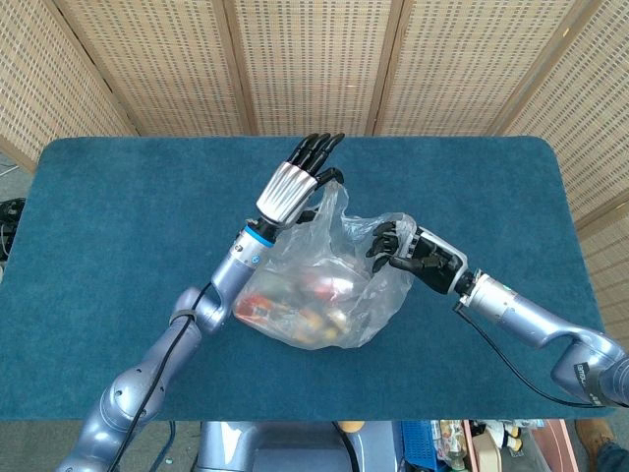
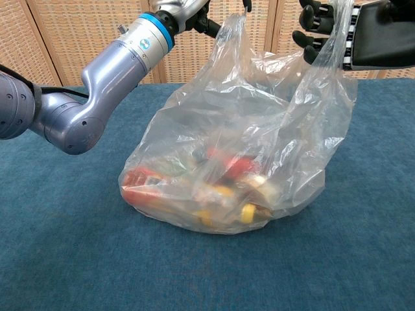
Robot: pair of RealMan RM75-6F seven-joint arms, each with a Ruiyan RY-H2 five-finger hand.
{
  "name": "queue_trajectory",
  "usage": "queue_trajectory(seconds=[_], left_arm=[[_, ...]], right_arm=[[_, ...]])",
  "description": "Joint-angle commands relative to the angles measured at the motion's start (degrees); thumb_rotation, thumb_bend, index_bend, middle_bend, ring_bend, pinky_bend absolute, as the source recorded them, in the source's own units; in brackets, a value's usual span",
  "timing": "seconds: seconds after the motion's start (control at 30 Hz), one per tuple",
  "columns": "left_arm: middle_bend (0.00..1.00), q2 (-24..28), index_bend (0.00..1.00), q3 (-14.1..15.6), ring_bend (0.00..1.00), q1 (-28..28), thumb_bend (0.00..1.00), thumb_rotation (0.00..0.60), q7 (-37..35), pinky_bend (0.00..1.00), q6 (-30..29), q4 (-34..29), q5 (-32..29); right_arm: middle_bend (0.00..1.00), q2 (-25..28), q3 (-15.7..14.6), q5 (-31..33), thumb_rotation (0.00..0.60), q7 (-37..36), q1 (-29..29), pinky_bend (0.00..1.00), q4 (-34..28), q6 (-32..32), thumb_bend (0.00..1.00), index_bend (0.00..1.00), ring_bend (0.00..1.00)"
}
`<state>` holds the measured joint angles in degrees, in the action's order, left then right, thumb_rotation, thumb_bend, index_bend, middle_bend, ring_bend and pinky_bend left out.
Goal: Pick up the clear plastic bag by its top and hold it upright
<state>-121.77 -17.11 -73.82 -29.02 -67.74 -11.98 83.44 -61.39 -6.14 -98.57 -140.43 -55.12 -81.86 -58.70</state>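
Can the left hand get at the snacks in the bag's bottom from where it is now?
Probably not: the left hand is up holding a top handle of the bag, and the packets lie low inside, behind the plastic wall.

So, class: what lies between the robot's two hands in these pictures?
The clear plastic bag: its top film stretches from the left hand across to the right hand, each gripping an edge. Both views show it, most plainly the chest view.

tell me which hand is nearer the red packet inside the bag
Left, though not by much. The right hand grips the clear plastic bag on its right side, farther from the red packet at the bottom; the left hand pinches the top, held lower.
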Motion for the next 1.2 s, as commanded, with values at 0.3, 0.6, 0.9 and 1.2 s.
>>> queue_trajectory(seconds=[0.3,0.6,0.9,1.2], left_arm=[[0.0,-0.48,0.59,-2.33,0.0,-1.28,0.46,0.6,-3.27,0.08,-3.04,0.21,-3.46],[0.0,1.45,0.76,2.21,0.0,0.9,0.52,0.6,-2.67,0.08,-3.55,0.27,-0.57],[0.0,9.63,0.76,10.1,0.0,6.86,0.52,0.6,-1.98,0.08,-6.32,-5.03,5.53],[0.0,20.28,0.76,12.62,0.0,10.43,0.52,0.6,5.24,0.06,-6.38,-20.59,7.06]], right_arm=[[0.51,-0.2,-0.14,0.32,0.6,0.32,0.08,0.44,0.07,0.12,0.19,0.39,0.39],[0.51,-0.19,0.05,0.59,0.6,0.75,-0.11,0.44,-0.16,0.31,0.19,0.39,0.39],[0.51,0.02,0.3,0.86,0.6,1.54,0.02,0.44,-1.11,0.11,0.19,0.39,0.39],[0.51,-0.67,0.45,1.02,0.6,2.29,0.03,0.44,-1.63,0.51,0.19,0.39,0.39]])
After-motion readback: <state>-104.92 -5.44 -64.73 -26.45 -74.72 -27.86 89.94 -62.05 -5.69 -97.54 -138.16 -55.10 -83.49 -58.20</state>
